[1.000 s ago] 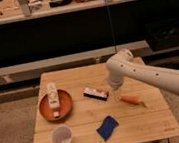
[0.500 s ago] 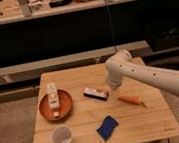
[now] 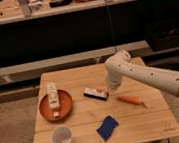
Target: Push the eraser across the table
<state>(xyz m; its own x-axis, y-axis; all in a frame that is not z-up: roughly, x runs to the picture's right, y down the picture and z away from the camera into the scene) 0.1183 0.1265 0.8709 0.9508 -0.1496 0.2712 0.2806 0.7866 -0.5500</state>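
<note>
The eraser lies near the middle of the worktop, the gripper low at its end nearest the carrot, jaws nearly shut, so the push across appears largely outstanding.

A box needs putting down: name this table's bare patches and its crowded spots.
Bare: the near right corner of the table, right of the blue cloth and nearer than the carrot; also the far strip behind the eraser. Crowded: the middle, where the tool sits at the eraser's right end, and the left side with plate, bottle and cup.
</note>
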